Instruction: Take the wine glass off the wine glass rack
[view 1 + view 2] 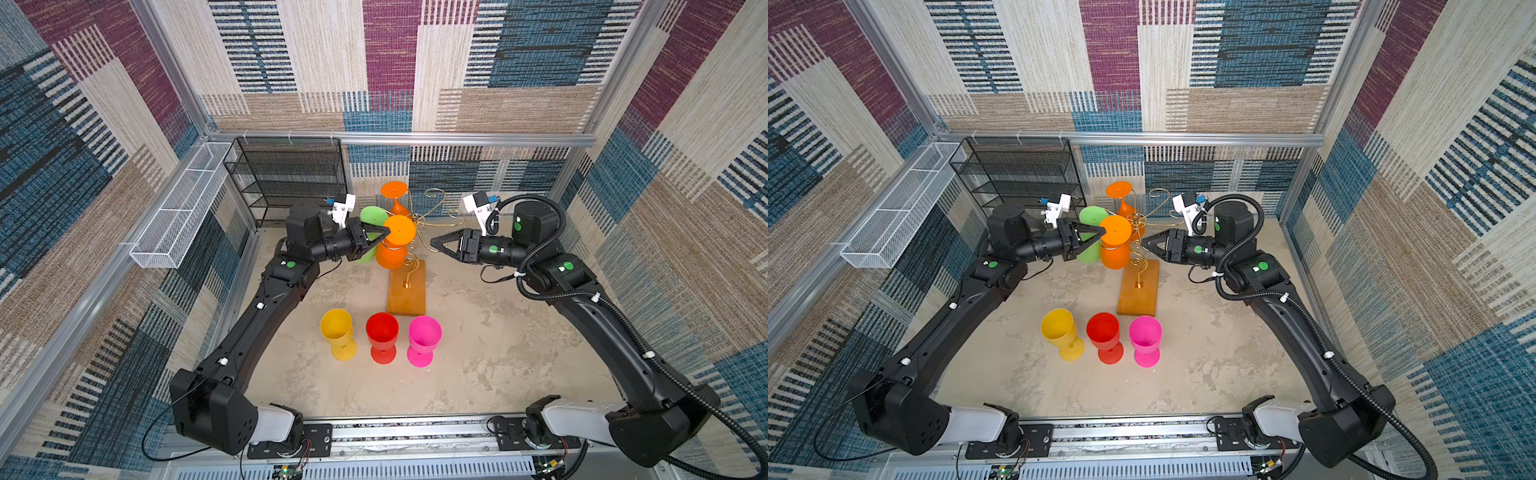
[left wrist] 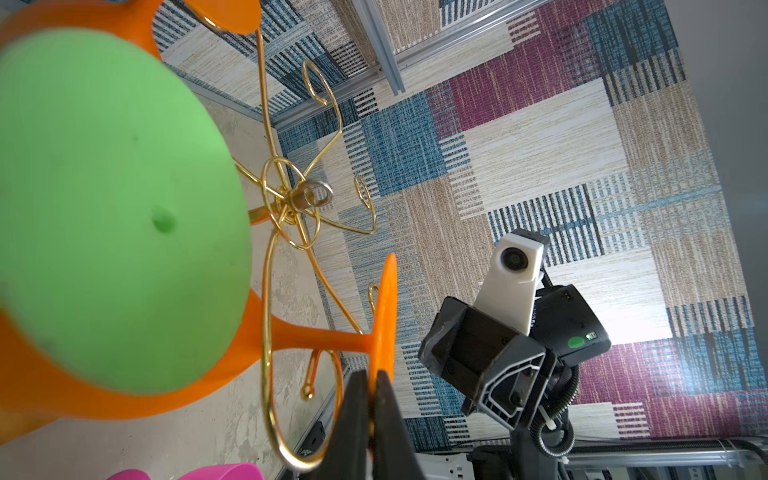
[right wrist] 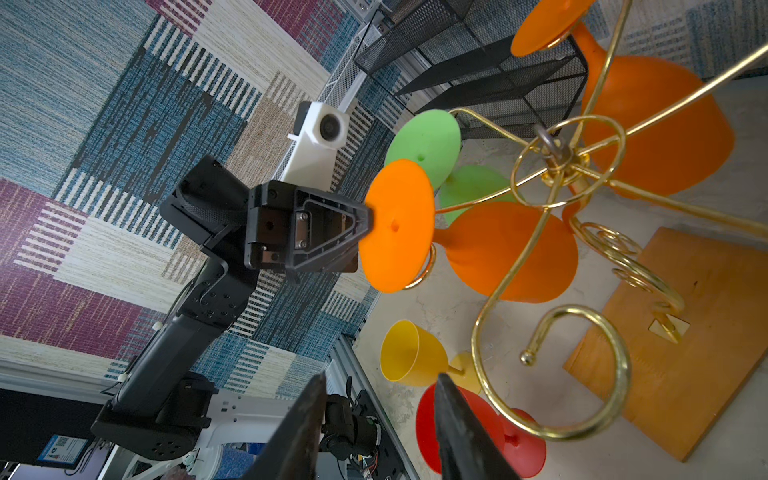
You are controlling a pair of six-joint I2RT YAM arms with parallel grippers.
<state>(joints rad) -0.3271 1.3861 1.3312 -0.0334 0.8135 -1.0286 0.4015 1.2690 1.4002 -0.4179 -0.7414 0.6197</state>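
Wine glass point(image 1: 399, 230), orange, hangs bowl-down on a front arm of the rack point(image 1: 408, 296). The left gripper point(image 2: 373, 397) is pinched tight on the rim of its foot. The right gripper point(image 1: 433, 242) stands half open and empty, close beside the rack's arms. A green glass point(image 1: 372, 216) and a second orange glass point(image 1: 394, 190) hang behind. Yellow point(image 1: 336, 328), red point(image 1: 382, 328) and pink point(image 1: 424, 330) glasses stand on the table point(image 1: 478, 353) near the rack's base.

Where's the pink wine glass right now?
In both top views the pink glass stands upright at the right end of the three-glass row, beside the red glass, in front of the rack's wooden base.
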